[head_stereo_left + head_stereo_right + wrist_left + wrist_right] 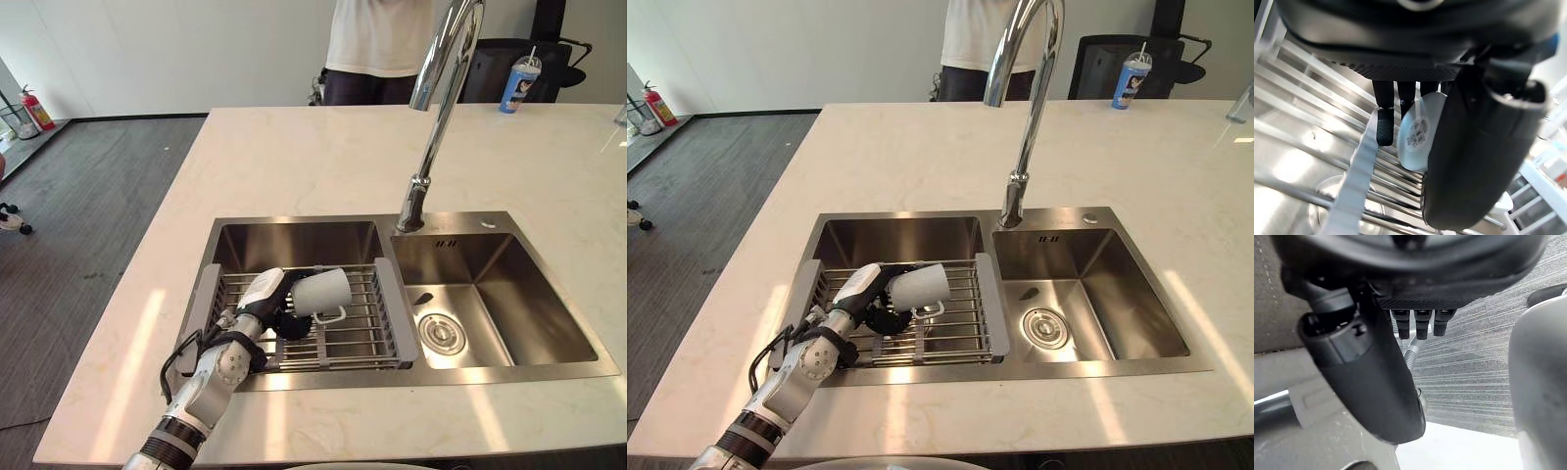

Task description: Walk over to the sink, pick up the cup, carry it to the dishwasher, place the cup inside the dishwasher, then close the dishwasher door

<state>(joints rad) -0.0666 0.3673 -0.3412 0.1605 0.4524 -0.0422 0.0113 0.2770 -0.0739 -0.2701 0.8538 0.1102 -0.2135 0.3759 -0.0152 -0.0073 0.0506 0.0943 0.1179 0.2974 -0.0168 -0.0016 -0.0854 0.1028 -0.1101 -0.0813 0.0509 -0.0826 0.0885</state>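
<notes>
Gripping the white cup [323, 291] between thumb and curled fingers, the robot's left hand [271, 302] sits low over the wire rack [367, 331] that spans the left basin of the steel sink [294, 245], set in a pale stone tabletop [294, 157]. The cup lies on its side on the rack, base toward the palm, mouth turned toward the middle of the sink, and its handle [333, 315] points down at the bars. To the right, a tall curved faucet [436, 108] rises behind the divider, and the right basin [500, 294] shows its round drain [443, 333]. A person in a white top [377, 34] stands across the tabletop; a blue drink cup with a straw [519, 83] stands at the far right. The right hand [1371, 377] hangs over grey floor, fingers relaxed, holding nothing.

The risk likely lies in the lift. A handle this close to the bars could catch between them and twist the cup out of the hold. The grasp appears to sit at the base end, so smooth glaze and the weight of the mouth end could let it pivot or slip. A rise drifting rightward could also strike the faucet.
</notes>
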